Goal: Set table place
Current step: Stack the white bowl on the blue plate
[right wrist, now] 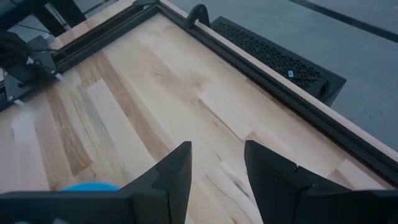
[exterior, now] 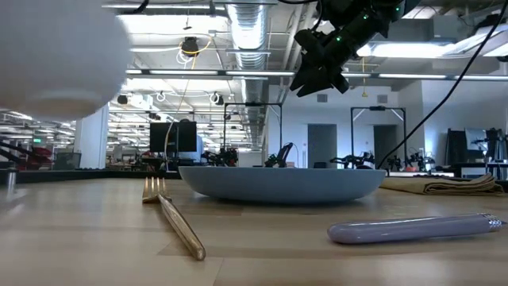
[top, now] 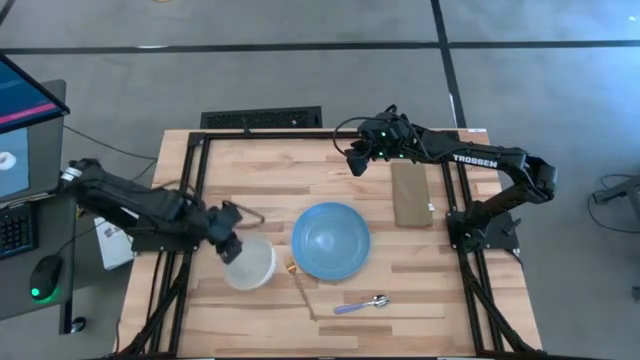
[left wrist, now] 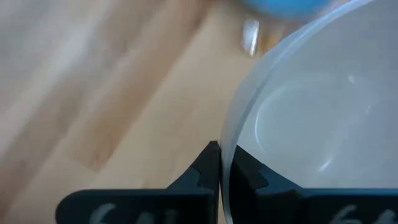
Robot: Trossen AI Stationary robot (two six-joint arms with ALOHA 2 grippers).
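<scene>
Cup (top: 248, 263), translucent white, is sitting clamped by its rim in the left gripper (top: 229, 246): in the left wrist view the two fingers (left wrist: 211, 169) are closing together on the thin wall, one inside, one outside. In the low view it is showing as a big pale blur (exterior: 59, 56) well above the wood, so I judge it lifted, not resting. It is hanging over the near-left part of the table (top: 260, 170), just left of the blue bowl (top: 331, 240).

Gold fork (top: 303, 290) is lying between cup and bowl, tines toward the bowl's near-left rim, handle running toward the table's near edge. Lavender-handled spoon (top: 362, 304) is lying crosswise nearer still, below the bowl. Folded olive napkin (top: 410, 194) is lying right of the bowl, long axis running far to near.

Right gripper (top: 357, 160) is hovering high over the far middle, fingers (right wrist: 177, 171) apart, holding nothing.

Left arm is plainly the nearer one; free wood for setting the cup down is lying left of the bowl.
</scene>
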